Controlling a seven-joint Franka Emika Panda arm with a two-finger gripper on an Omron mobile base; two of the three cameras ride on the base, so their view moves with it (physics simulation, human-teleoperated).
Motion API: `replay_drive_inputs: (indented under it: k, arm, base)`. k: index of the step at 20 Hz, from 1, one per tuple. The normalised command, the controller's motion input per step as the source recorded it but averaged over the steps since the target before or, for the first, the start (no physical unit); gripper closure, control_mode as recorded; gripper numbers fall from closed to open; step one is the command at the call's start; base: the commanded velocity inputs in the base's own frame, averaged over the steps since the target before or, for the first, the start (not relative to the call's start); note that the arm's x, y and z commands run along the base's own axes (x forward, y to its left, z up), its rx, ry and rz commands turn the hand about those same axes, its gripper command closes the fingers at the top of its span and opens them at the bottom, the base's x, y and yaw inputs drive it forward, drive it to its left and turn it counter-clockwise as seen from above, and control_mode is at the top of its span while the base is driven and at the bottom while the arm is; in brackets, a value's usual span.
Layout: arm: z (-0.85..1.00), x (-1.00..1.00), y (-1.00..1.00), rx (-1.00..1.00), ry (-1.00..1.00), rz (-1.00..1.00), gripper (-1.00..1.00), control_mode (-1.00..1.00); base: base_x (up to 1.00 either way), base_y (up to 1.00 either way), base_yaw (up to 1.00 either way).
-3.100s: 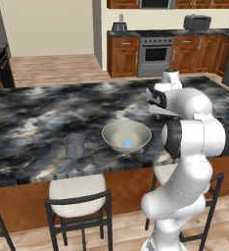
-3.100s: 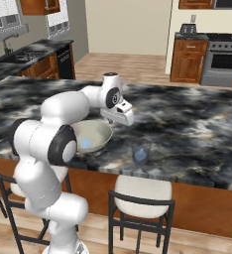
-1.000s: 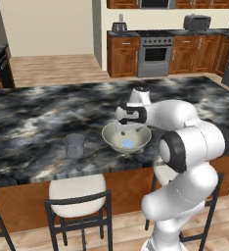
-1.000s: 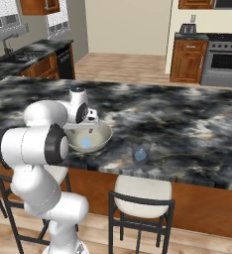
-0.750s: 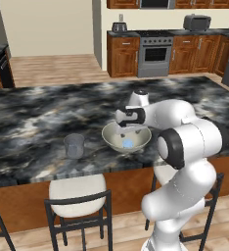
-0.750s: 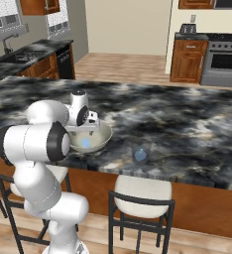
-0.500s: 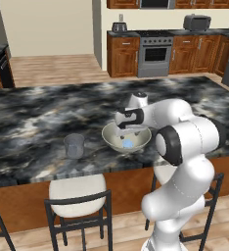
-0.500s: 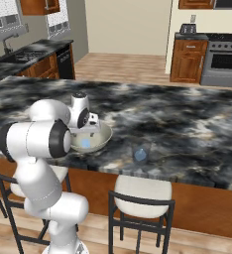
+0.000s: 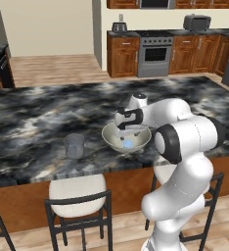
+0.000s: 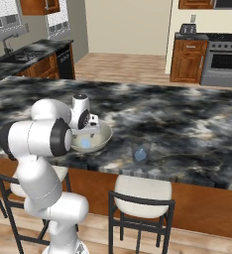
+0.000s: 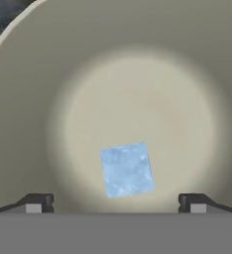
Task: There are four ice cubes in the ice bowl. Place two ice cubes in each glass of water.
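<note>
The ice bowl (image 9: 112,136) is a wide beige bowl near the front edge of the marble island, also in the right base view (image 10: 104,136). One pale blue ice cube (image 11: 126,169) lies on its bottom (image 9: 128,144) (image 10: 85,144). My gripper (image 9: 128,132) (image 10: 90,130) reaches down inside the bowl, open, and the cube lies between and just ahead of the fingertips (image 11: 36,203). A grey glass of water (image 9: 74,145) stands left of the bowl in the left base view. The right base view has a glass (image 10: 141,153) right of the bowl, with a bluish patch inside.
The bowl's wall (image 11: 138,49) curves close around the hand. Stools (image 9: 77,193) (image 10: 140,191) stand against the island's near side. Dark marble counter (image 9: 33,122) stretches left and behind. Cabinets and a stove (image 9: 155,54) line the far wall.
Over the last second the gripper barely moved, already down in the bowl. It stayed open. Bowl and glasses have not moved.
</note>
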Motion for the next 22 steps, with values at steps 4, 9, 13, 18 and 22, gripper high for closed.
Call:
replay_drive_inputs:
  k: [4, 9, 13, 18, 22]
  arm:
    - [-0.12, 0.0, 0.0, 0.0, 0.0, 0.04, -1.0, -1.0]
    - [-0.2, 0.0, 0.0, 0.0, 0.0, 0.04, -1.0, -1.0]
    - [-0.23, 0.0, 0.0, 0.0, 0.0, 0.04, -1.0, -1.0]
    - [-0.22, 0.0, 0.0, 0.0, 0.0, 0.04, -1.0, -1.0]
    - [-0.21, 0.0, 0.0, 0.0, 0.0, 0.04, -1.0, -1.0]
  base:
    - [0.0, 0.0, 0.0]
    - [0.0, 0.0, 0.0]
    - [0.0, 0.0, 0.0]
    - [0.0, 0.0, 0.0]
    - [0.0, 0.0, 0.0]
